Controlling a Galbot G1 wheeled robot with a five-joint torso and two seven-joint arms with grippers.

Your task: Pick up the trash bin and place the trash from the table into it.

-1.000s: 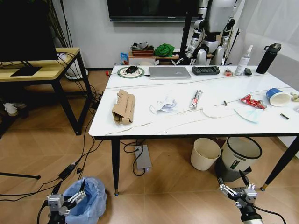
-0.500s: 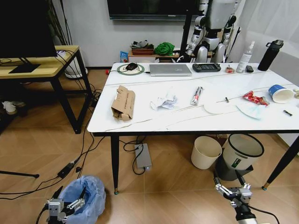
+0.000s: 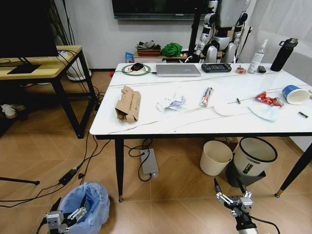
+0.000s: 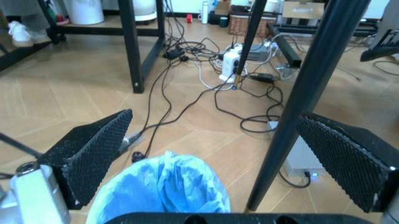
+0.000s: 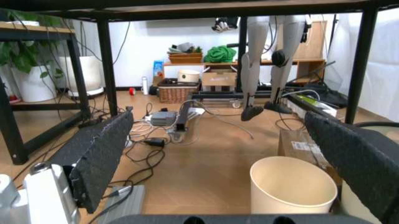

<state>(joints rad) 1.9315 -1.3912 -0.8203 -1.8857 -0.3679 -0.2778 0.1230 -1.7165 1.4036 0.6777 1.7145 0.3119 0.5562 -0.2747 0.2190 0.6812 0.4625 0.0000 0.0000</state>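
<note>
The trash bin [image 3: 90,204], lined with a crinkly light-blue bag, stands on the floor beside the table's front left leg. My left gripper [image 3: 66,215] hangs open just in front of it; in the left wrist view the blue bag [image 4: 163,186] lies below and between the spread fingers [image 4: 100,149]. On the white marble table [image 3: 195,124] lies the trash: a flattened cardboard carton [image 3: 127,104], crumpled white paper [image 3: 170,102], a wrapper [image 3: 206,96], a red piece [image 3: 268,99] and a blue-and-white cup [image 3: 295,94]. My right gripper [image 3: 232,198] is open, low over the floor.
A cream bin [image 3: 215,157] [image 5: 293,186] and a black bin with white liner [image 3: 253,157] stand under the table. Cables [image 3: 85,168] and a power brick [image 3: 149,163] cross the floor. A wood-topped desk [image 3: 44,70] stands left. The table leg [image 4: 305,93] rises close to the bin.
The whole head picture has shifted, so the camera moved. The left gripper sits lower in the picture, the right one farther left, and both stay open. The litter has not moved.
</note>
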